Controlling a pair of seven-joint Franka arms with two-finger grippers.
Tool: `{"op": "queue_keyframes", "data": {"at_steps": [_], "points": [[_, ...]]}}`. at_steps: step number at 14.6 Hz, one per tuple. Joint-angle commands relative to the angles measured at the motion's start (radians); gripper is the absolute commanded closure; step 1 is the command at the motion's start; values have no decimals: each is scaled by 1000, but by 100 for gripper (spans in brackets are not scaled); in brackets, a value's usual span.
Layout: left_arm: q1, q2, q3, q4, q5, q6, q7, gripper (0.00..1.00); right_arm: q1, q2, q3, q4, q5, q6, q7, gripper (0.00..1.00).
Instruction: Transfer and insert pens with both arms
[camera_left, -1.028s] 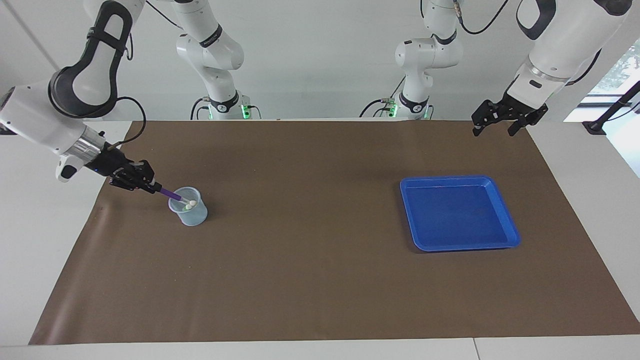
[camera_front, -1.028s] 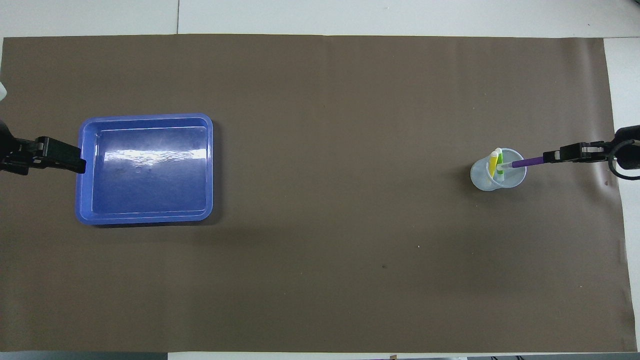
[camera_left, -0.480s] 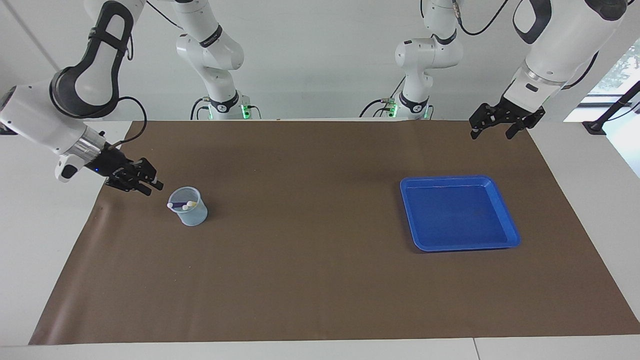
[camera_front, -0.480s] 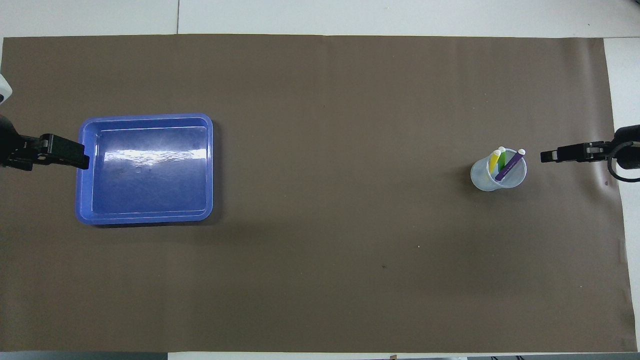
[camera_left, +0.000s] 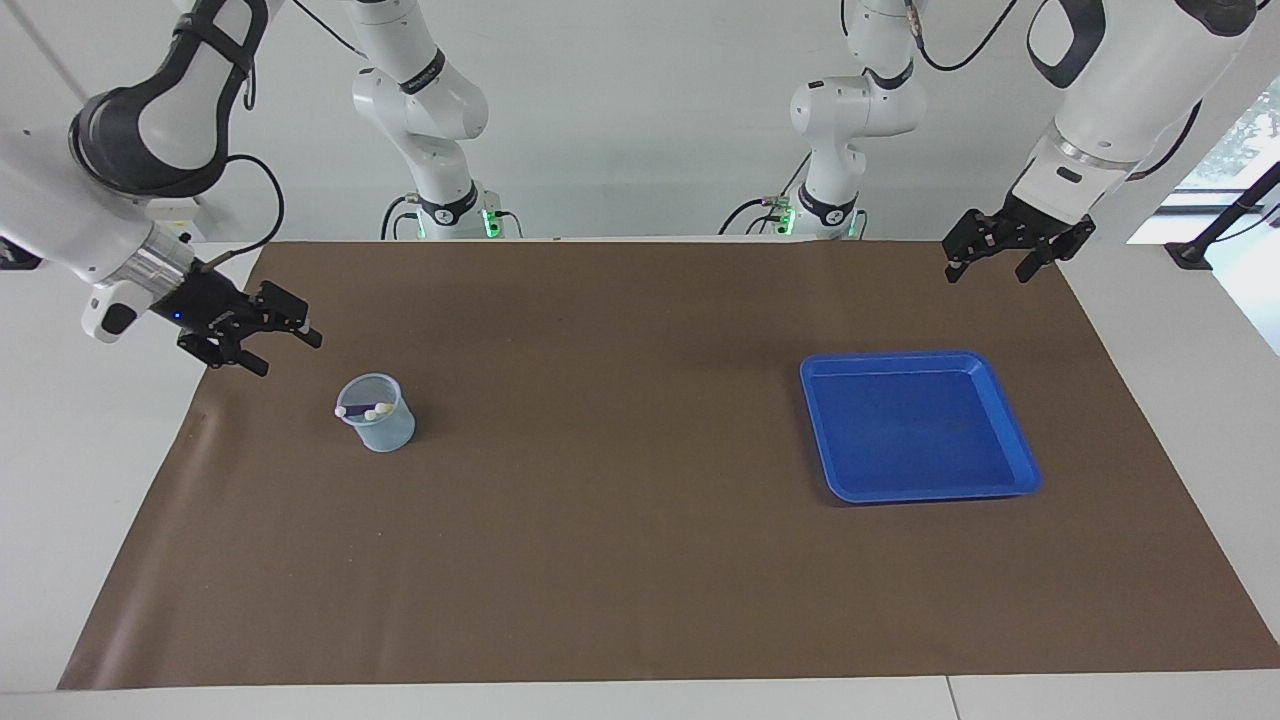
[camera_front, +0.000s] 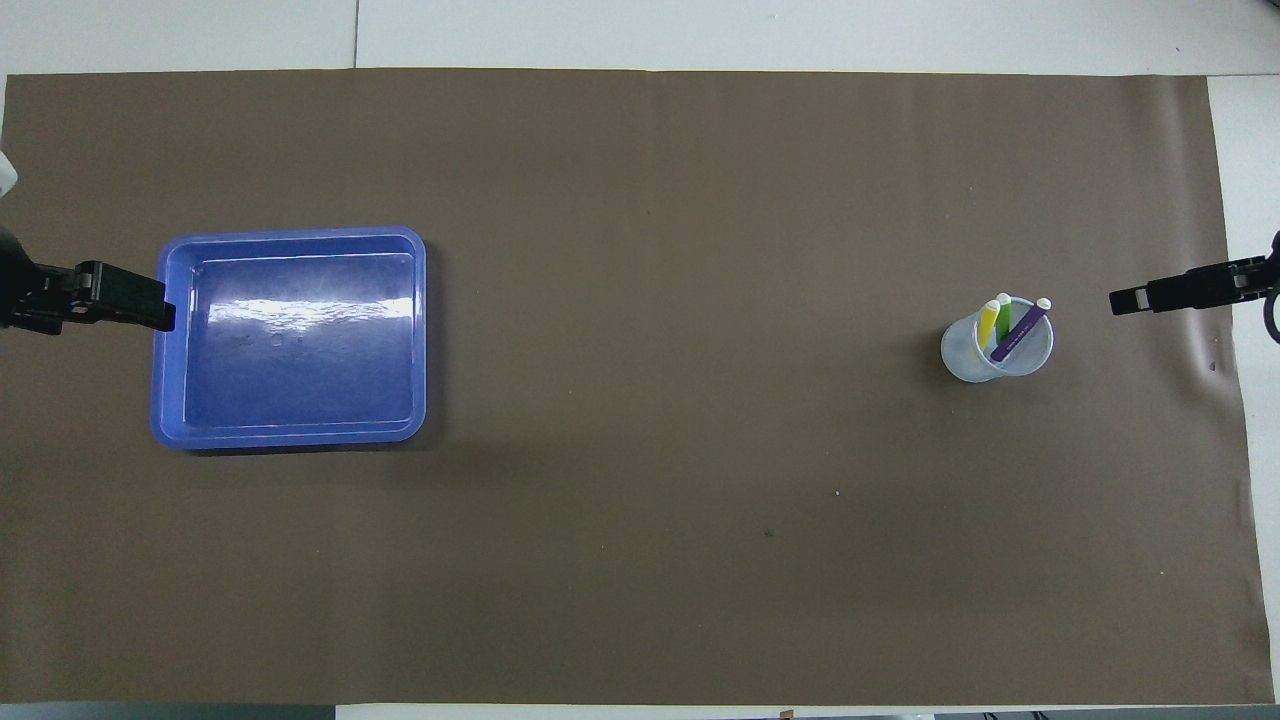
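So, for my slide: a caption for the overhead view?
Three pens stand in the clear cup; the blue tray lies bare, both claws withdrawn.

Yellow pen (camera_front: 988, 323), green pen (camera_front: 1003, 318), purple pen (camera_front: 1019, 331), leaning in cup (camera_front: 965, 360)

Brown-covered table (camera_left: 640, 560): cup (camera_left: 382, 425), blue tray (camera_left: 1012, 428).

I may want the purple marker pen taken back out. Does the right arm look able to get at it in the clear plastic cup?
Probably yes. The right gripper, open, hangs beside the clear plastic cup; the purple marker pen leans with its cap above the rim, nothing between them.
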Motion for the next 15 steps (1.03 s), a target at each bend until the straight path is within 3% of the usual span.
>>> {"op": "queue_keyframes", "data": {"at_steps": [1,4,6,11,15], "points": [[4,-23,3,-32,13,26,4,0,89,-54,5,78,-143,-71,150,0],[4,-23,3,-32,13,24,4,0,182,-143,5,86,-288,-148,307,0],[4,-23,3,-32,13,26,4,0,180,-153,5,85,-343,-203,346,0],[4,-23,3,-32,13,26,4,0,191,-150,9,83,-400,-123,431,0],[4,-23,3,-32,13,24,4,0,232,-145,-13,111,-408,-151,438,0]]}}
